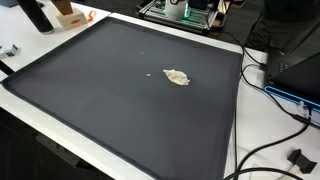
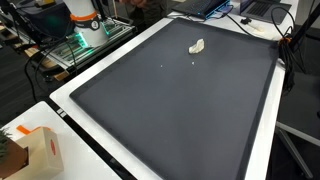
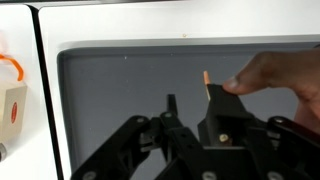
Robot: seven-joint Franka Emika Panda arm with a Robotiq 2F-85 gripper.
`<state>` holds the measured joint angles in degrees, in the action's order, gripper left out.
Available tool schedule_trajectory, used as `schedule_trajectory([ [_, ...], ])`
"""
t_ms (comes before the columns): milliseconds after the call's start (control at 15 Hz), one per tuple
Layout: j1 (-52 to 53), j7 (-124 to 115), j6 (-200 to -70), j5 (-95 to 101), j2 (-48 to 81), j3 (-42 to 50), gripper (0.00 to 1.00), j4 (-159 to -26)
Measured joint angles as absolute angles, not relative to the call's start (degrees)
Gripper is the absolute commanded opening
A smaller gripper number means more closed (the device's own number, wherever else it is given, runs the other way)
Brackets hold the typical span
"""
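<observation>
End effector (image 3: pixel 190 95) above dark mat (image 3: pixel 110 110), fingers apart, nothing held. Person's hand (image 3: pixel 272 80) right beside it, by small orange bit (image 3: pixel 206 77). Pale lump (image 1: pixel 177 76) lies mid-mat, untouched.

A small pale crumpled scrap (image 2: pixel 197 45) lies near the far end of a dark mat (image 2: pixel 180 110) on a white table (image 2: pixel 266 130); a box (image 2: pixel 42 152) sits nearby.

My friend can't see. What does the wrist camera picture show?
A person's hand is at the right, close to a small orange piece just above the black pincer. Under them lies a dark grey mat on a white table.
</observation>
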<state>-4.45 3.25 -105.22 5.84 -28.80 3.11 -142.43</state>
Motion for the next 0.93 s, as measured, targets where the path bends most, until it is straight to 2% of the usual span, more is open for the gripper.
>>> schedule_trajectory([
  [133, -4.4, 3.25, -105.22, 5.82, -28.8, 3.1, 0.01, -142.43],
  [200, -4.37, 3.25, -105.23, 5.82, -28.8, 3.09, 0.0, -142.43],
  [333, -4.35, 3.25, -105.24, 5.82, -28.8, 3.09, 0.03, -142.43],
  [400, -4.35, 3.25, -105.24, 5.82, -28.8, 3.08, 0.13, -142.43],
  [933, -4.35, 3.25, -105.24, 5.82, -28.8, 3.08, 0.13, -142.43],
])
